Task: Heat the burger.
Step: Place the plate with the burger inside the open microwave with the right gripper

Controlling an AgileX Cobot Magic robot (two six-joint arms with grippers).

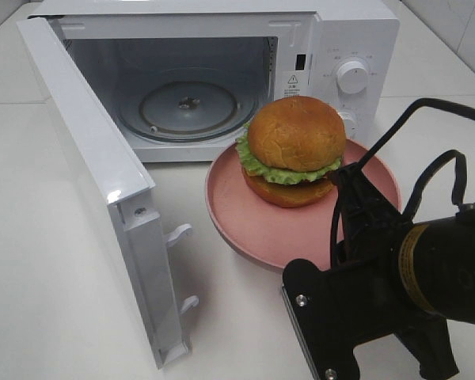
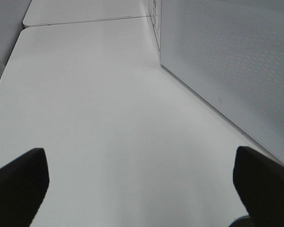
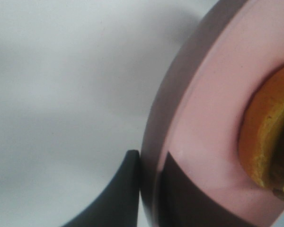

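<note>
Done so far: the microwave stands with its door swung wide open and its glass turntable bare. The burger sits on its pink plate, and I have that plate by the rim.
Left to do: as I judge it, carry plate and burger into the cavity, let go, close the door and set the dial. Nothing is inside the microwave yet.
Burger's place: just in front of the microwave's open mouth, toward its control-panel side, outside the cavity.
Burger's attitude: upright, bun crown up, with the lettuce frill beneath it. The stack axis runs roughly vertical, and being round it faces no particular way.
My right gripper: pressed together on the plate's rim, on the side away from the microwave, one finger outside and one inside.
My left gripper: spread wide, holding nothing, over the table beside a perforated white panel of the microwave.
</note>
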